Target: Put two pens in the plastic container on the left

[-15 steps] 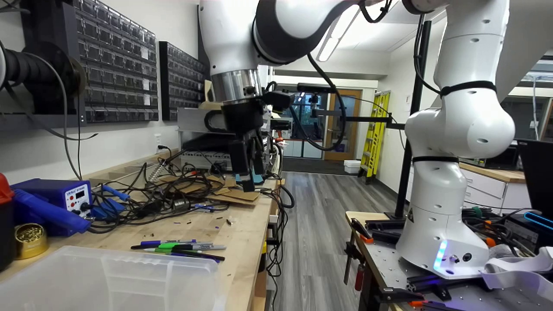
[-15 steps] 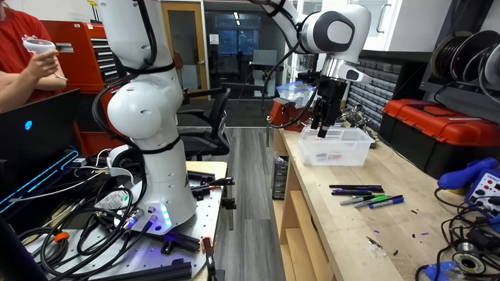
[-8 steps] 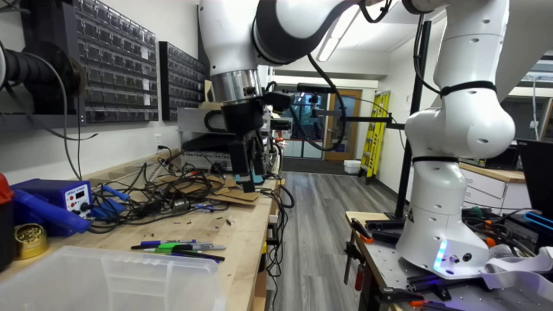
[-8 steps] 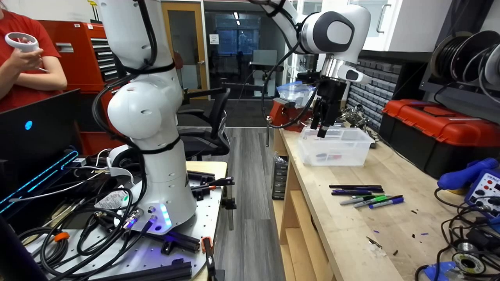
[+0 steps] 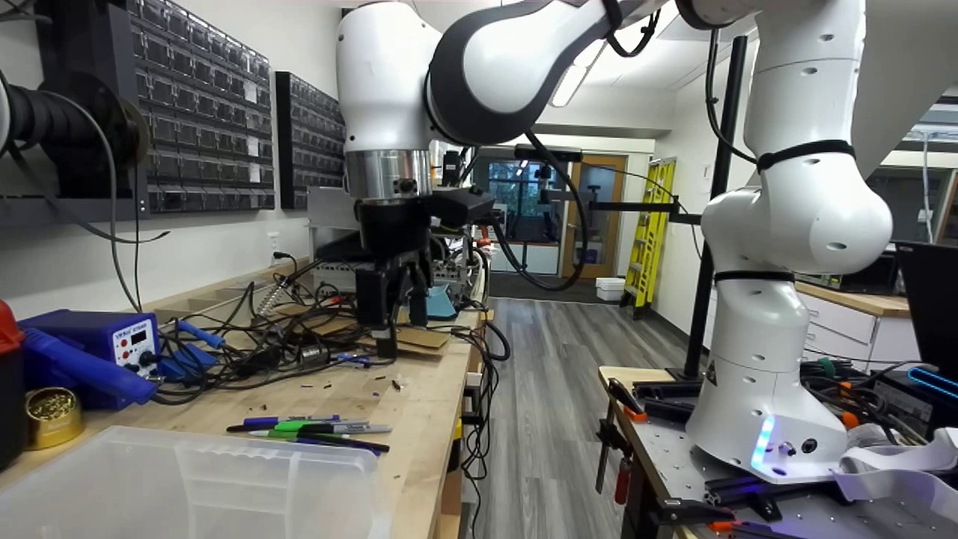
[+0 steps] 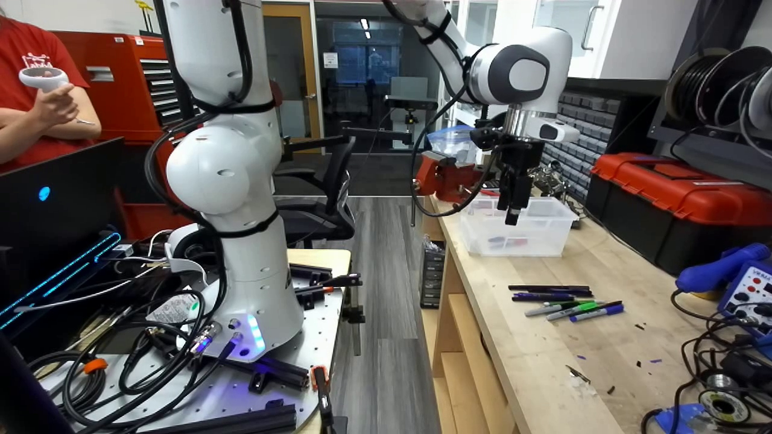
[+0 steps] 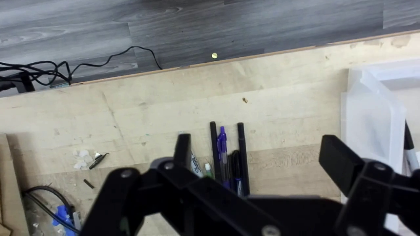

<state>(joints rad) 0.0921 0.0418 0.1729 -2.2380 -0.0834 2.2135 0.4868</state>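
Over the bench (image 6: 543,349), gripper (image 5: 402,335) hangs tips-down, fingers (image 7: 341,164) wide apart. Pens (image 6: 572,311) (blk, purple, green etc.) lie bunched on bench, well below; wrist cam sees some btwn fingers. Plastic container (image 6: 522,232) near them: far side in an exterior view, right in wrist view; blk-capped marker (image 7: 410,147) inside, other contents blurred. Red/blk toolbox (image 6: 681,205) to its right in an exterior view.

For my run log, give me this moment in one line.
gripper: open, nothing held, raised above bench; pens: grouped on bench, ungrasped; plastic container: apart from pens, marker visible inside
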